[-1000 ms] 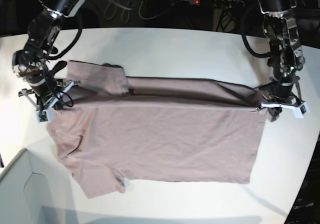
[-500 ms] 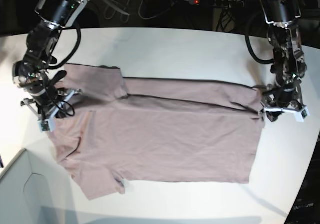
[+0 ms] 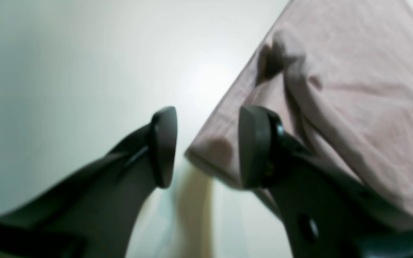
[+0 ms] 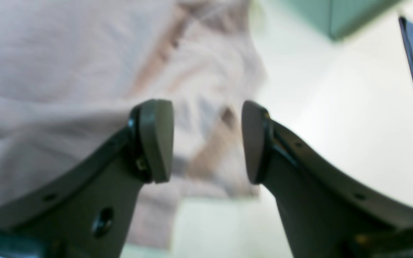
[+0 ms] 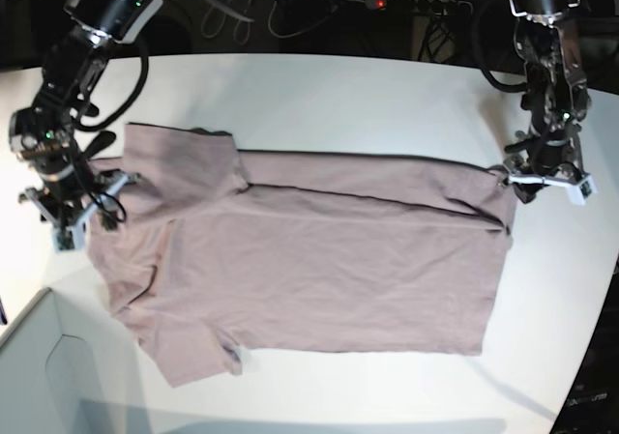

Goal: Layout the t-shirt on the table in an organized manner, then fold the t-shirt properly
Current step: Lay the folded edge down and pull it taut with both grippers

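The mauve-pink t-shirt (image 5: 309, 260) lies spread on the white table (image 5: 338, 96), hem to the right, with its far long edge folded over onto the body. My left gripper (image 5: 527, 185) is open and empty, just off the shirt's far right corner. In the left wrist view that corner (image 3: 213, 154) lies on the table under the open left gripper (image 3: 206, 147). My right gripper (image 5: 82, 212) is open and empty, just left of the sleeve and shoulder. In the right wrist view, blurred shirt cloth (image 4: 66, 71) lies below the open right gripper (image 4: 206, 141).
A pale grey box corner (image 5: 44, 376) juts in at the lower left. A power strip and cables (image 5: 406, 5) lie behind the table's far edge. The table's curved edge (image 5: 595, 328) runs down the right side.
Both grippers have let go of the shirt's folded far edge. The cloth has settled flat. The left gripper drew back toward the far right, the right gripper moved left off the sleeve.
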Motion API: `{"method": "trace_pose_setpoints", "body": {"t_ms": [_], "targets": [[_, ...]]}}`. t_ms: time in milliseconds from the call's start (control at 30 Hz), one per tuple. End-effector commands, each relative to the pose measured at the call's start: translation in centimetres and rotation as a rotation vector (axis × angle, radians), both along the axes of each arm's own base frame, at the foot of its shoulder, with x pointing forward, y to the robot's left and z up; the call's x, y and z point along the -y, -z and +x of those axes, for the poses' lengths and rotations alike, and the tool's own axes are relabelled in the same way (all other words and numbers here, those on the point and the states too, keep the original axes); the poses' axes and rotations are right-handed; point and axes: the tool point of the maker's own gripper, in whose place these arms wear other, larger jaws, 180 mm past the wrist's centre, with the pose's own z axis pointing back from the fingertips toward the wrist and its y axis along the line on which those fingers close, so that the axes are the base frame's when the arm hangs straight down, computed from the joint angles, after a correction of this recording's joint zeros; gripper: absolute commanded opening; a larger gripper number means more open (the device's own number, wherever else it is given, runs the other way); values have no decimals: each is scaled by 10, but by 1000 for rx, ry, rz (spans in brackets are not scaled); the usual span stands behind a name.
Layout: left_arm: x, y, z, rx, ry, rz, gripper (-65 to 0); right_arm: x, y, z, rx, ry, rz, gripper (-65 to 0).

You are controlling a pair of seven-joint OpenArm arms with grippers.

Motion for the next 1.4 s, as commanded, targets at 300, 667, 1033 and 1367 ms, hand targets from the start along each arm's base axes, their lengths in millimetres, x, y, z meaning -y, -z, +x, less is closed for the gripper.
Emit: {"method": "trace_pose_setpoints", "body": {"t_ms": [300, 667, 1033, 1367], "targets": [[1, 22, 8, -36, -32, -47, -379, 75, 51, -16, -136, 125, 60, -342], [5, 26, 7, -44, -30, -56, -475, 80, 66, -21, -181, 130, 85, -343], [4, 27, 6, -49, -33, -60, -650, 66, 96, -29, -239, 128, 162, -380], [-1, 6, 1, -7, -13, -14, -650, 81, 75, -40, -156, 118, 80, -650]]}}
